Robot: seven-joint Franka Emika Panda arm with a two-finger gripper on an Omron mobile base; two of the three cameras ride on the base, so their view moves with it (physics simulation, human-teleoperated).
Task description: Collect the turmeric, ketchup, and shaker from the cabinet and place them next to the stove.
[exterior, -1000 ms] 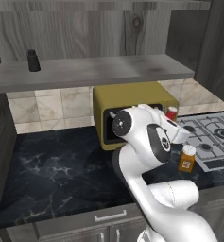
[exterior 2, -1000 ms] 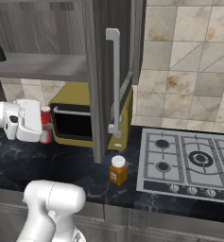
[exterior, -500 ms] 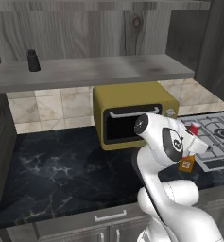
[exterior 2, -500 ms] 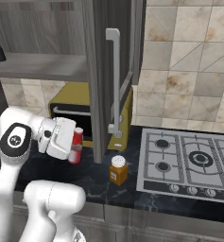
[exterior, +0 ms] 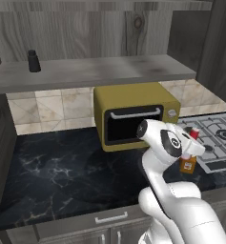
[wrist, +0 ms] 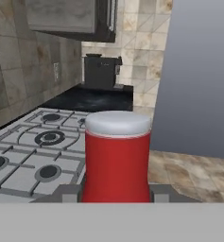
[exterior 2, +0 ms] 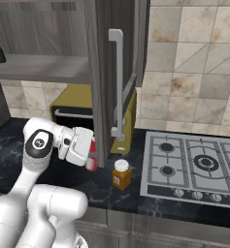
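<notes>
- The cabinet [exterior: 109, 71] stands open over the worktop [exterior: 57, 171], its shelf bare but for the shaker [exterior: 34, 61] at the far left end, so that one is yet to be fetched.
- The stove [exterior 2: 194, 164] lies to the right, past the cabinet door.
- The arm carries the ketchup [exterior 2: 91, 155] above the worktop, in front of the microwave [exterior: 133, 112] and short of the stove; it is not set down.
- The turmeric [exterior 2: 121, 174] already stands on the worktop just beside the stove's left edge: one of three done.
- The fingers [wrist: 66, 193] are closed on the ketchup, one on each side of the bottle low on its body; its red body and pale top rise between them in the hand view. The pads look hidden, so contact is probably firm.
</notes>
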